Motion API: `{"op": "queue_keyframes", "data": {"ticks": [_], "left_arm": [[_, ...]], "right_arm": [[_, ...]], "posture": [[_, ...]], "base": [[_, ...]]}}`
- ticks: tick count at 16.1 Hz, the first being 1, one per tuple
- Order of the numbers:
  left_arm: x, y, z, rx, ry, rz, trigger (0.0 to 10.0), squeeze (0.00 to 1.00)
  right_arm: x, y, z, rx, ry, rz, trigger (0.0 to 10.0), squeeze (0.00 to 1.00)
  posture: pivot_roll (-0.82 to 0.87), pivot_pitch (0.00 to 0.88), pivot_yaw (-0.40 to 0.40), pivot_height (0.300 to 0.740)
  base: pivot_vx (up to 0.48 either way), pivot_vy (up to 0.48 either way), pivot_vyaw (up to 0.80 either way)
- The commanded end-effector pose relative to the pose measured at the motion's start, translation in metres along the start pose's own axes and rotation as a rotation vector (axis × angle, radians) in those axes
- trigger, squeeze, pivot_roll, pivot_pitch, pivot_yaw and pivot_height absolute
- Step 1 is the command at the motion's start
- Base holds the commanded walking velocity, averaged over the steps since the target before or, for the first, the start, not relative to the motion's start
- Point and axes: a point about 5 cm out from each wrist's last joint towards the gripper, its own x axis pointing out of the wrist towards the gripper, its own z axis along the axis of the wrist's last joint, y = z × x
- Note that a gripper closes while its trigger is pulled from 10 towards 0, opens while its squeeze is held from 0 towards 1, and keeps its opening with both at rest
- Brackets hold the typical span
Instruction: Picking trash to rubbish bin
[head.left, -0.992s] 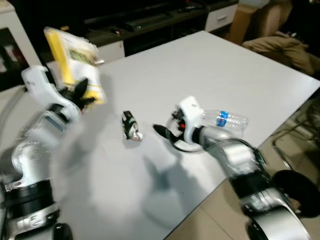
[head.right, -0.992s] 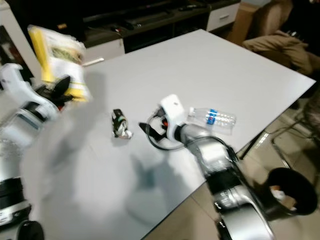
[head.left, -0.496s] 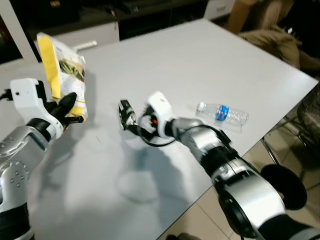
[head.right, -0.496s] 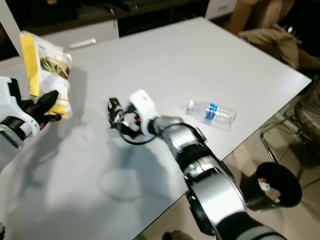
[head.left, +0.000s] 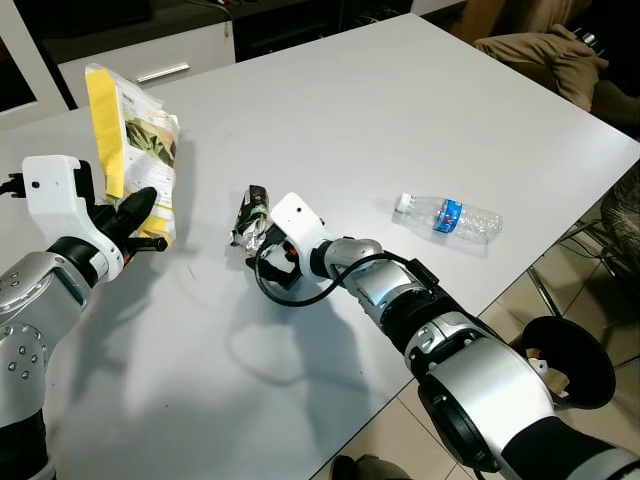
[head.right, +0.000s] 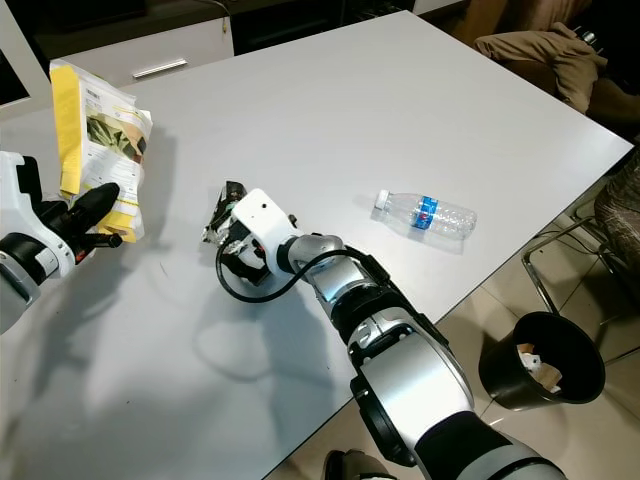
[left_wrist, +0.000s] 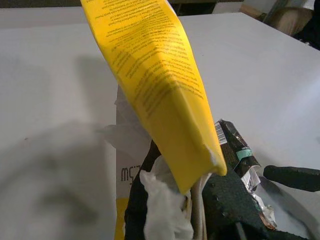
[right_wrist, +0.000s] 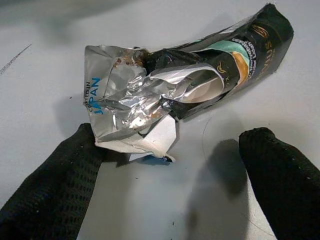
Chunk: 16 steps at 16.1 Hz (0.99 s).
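- Right gripper low over the white bench, fingers spread wide; one finger touches the torn foil end of the crumpled wrapper, the other stands apart with bare bench between
- Crumpled wrapper lies flat near the middle of the bench, just ahead of the right gripper; dark printed end points away toward the far edge, silver torn end nearest the fingers
- Its long axis runs slantwise across the gap between the fingers, so a close here would likely catch only the foil end; my guess is a short advance first
- Left gripper raised over the bench's left side, pinching the lower edge of a yellow snack bag, bag held upright; right arm is plainly the nearer to the wrapper
- Plastic bottle on its side toward the bench's right edge, well apart from both grippers
- Bench top plain, smooth, matte white
- Black rubbish bin on the tiled floor off the right near corner, some scraps inside
- Dark cabinet along the far wall, a chair with brown cloth at the far right
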Motion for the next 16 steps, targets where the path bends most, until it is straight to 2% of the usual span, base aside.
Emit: {"op": "queue_keyframes", "data": {"ticks": [1,3,4,6,12,16], "left_arm": [[-0.002,-0.006,0.002,0.008,-0.003,-0.028,0.0,0.00],[-0.002,-0.005,0.000,0.011,0.004,-0.032,0.0,0.00],[-0.001,-0.005,0.000,0.004,-0.002,-0.032,0.0,0.00],[-0.002,-0.006,-0.001,0.009,0.004,-0.036,0.0,0.00],[-0.003,-0.010,-0.003,0.012,0.013,-0.055,0.0,0.00],[-0.003,-0.014,-0.006,0.016,0.016,-0.069,0.0,0.00]], "right_arm": [[-0.004,-0.005,-0.015,0.030,0.056,-0.013,10.0,0.00],[-0.004,-0.005,-0.012,0.068,0.019,-0.003,2.7,0.00],[-0.004,-0.005,-0.011,0.084,-0.003,0.012,0.0,0.00],[-0.005,0.001,-0.012,0.138,-0.061,0.080,0.0,0.00],[-0.006,0.005,-0.010,0.176,-0.124,0.170,0.0,0.00],[-0.008,0.006,-0.013,0.134,-0.127,0.203,0.0,0.00]], "posture": [[0.02,0.197,-0.096,0.740],[0.02,0.183,-0.096,0.740],[0.02,0.181,-0.094,0.740],[0.02,0.185,-0.095,0.740],[0.02,0.185,-0.096,0.740],[0.03,0.182,-0.097,0.740]], "base": [[0.000,0.000,0.00],[0.000,0.000,0.00],[0.000,0.000,0.00],[0.000,0.000,0.00],[0.000,0.000,0.00],[0.000,0.000,0.00]]}}
